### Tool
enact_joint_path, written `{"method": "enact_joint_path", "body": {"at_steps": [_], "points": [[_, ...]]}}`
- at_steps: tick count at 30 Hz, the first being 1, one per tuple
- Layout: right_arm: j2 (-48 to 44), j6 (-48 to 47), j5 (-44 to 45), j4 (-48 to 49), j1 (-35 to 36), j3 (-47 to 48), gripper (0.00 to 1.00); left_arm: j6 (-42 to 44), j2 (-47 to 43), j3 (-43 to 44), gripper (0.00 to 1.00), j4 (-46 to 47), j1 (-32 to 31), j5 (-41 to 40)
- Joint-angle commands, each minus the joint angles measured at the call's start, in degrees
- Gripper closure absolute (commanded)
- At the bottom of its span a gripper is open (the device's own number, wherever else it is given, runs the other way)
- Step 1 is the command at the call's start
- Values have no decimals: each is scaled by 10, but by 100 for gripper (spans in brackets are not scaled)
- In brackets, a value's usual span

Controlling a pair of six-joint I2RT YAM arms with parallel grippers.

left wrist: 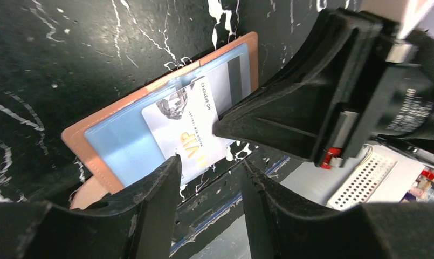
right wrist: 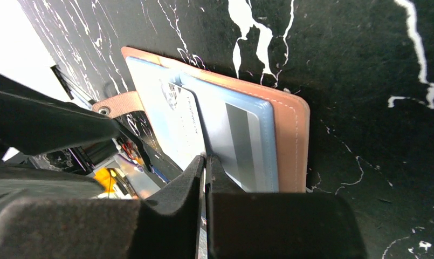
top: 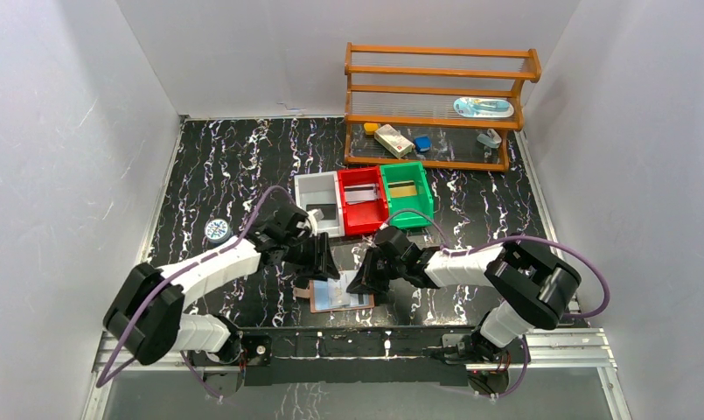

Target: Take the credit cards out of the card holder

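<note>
1. Black fingers of the left gripper (left wrist: 210,164) hang low over the table's near edge, jaws parted and gripping nothing. The lower corner of a pale whitish-grey plastic credit card (left wrist: 185,129) lies just beyond them.
2. Opposite, the right gripper (right wrist: 206,162) has its jaws drawn almost together on that card's long edge. It appears to pinch the card, though the contact is partly hidden.
3. Between the grippers, a flat tan-brown leather card holder (right wrist: 293,140) lies open on the black marble-patterned table (top: 226,166), light blue lining up. The credit card, printed "VIP", lies tilted across it. A second card (right wrist: 241,145) with a grey stripe sits in a pocket.
4. Behind stand a white bin (top: 306,194), a red bin (top: 363,217) and a green bin (top: 407,216), side by side.
</note>
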Motion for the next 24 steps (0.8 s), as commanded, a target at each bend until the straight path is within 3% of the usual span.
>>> {"method": "enact_joint_path", "body": {"at_steps": [1,8,17,21,24], "points": [[3,-2,1,-1,-2,7,89,-17,47,22,59,7,-36,0],[9,4,-1,11,-3,9,85,-24,81,-6,66,-17,-49,-52],[21,19,-15,68,-3,4,70,-13,85,-32,70,-27,-52,-62],[41,27,-41,111,-3,4,69,-10,89,-34,71,-27,-52,-57],[44,27,-45,126,-3,4,74,-10,88,-35,71,-27,-52,-59]]}}
